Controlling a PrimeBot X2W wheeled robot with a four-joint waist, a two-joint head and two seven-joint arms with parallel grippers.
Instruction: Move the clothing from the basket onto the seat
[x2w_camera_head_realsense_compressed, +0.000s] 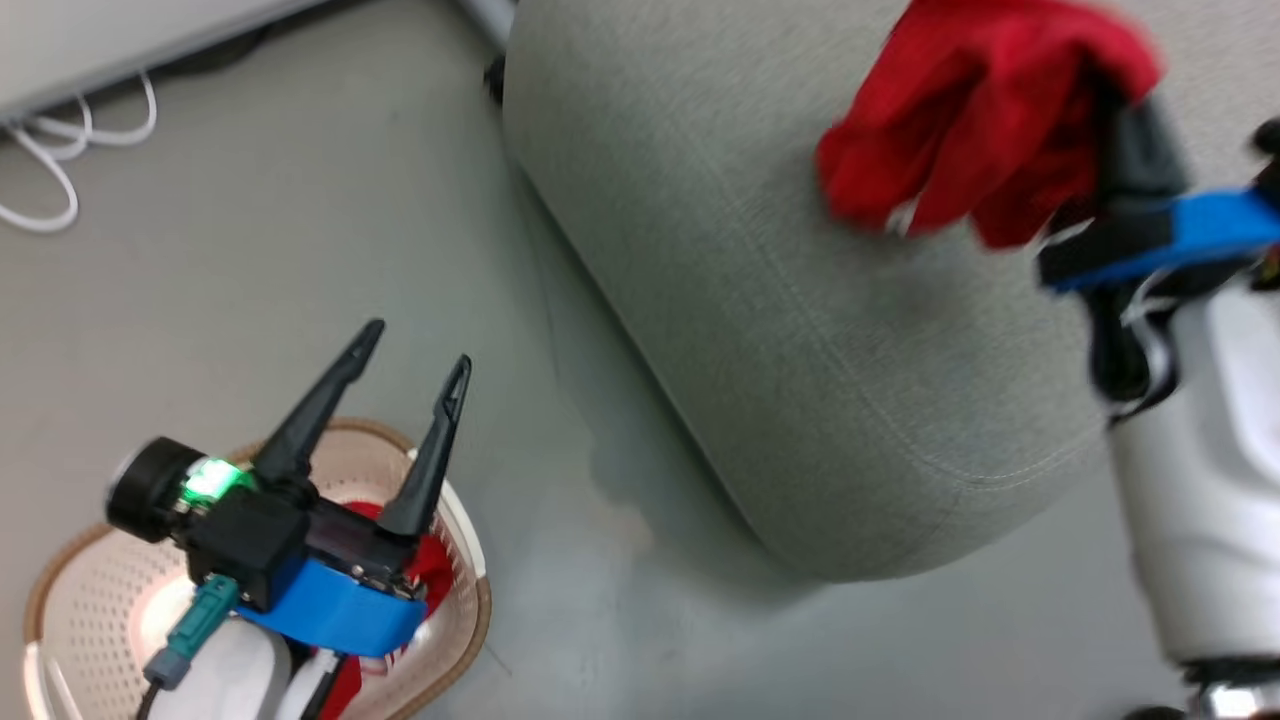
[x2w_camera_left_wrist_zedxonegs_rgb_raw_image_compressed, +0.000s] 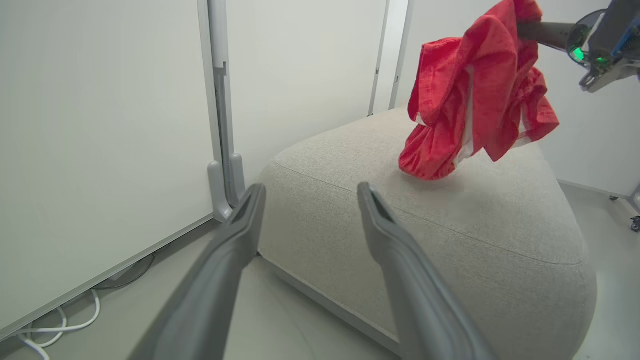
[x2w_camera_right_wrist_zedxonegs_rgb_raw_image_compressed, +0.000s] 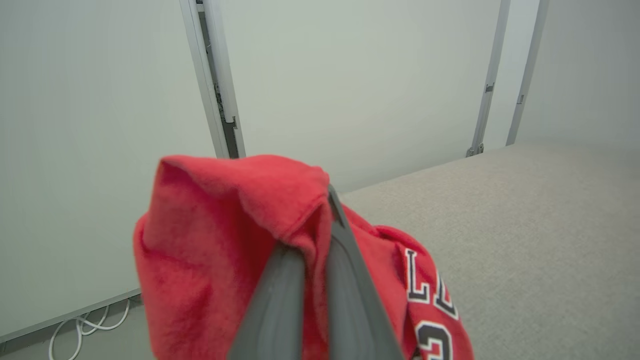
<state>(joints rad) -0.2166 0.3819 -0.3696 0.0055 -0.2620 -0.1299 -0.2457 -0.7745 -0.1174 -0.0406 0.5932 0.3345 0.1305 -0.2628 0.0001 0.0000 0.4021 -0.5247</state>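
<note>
My right gripper (x2w_camera_head_realsense_compressed: 1105, 105) is shut on a bright red garment (x2w_camera_head_realsense_compressed: 960, 110) and holds it above the light-grey seat (x2w_camera_head_realsense_compressed: 800, 300). The right wrist view shows the fingers (x2w_camera_right_wrist_zedxonegs_rgb_raw_image_compressed: 345, 260) pinching the cloth, with white-and-dark lettering and a number (x2w_camera_right_wrist_zedxonegs_rgb_raw_image_compressed: 430, 310) on it. In the left wrist view this garment (x2w_camera_left_wrist_zedxonegs_rgb_raw_image_compressed: 470, 100) hangs bunched, its lowest fold at or just above the seat's top (x2w_camera_left_wrist_zedxonegs_rgb_raw_image_compressed: 475, 230). My left gripper (x2w_camera_head_realsense_compressed: 415, 348) is open and holds nothing, over the cream basket (x2w_camera_head_realsense_compressed: 90, 600). A second red garment (x2w_camera_head_realsense_compressed: 435, 570) lies in the basket, mostly hidden by that gripper.
White cables (x2w_camera_head_realsense_compressed: 60, 150) lie on the grey floor by the wall panels at the far left. A metal post (x2w_camera_left_wrist_zedxonegs_rgb_raw_image_compressed: 222, 125) stands between the panels behind the seat's corner. A strip of open floor (x2w_camera_head_realsense_compressed: 600, 520) separates the basket from the seat.
</note>
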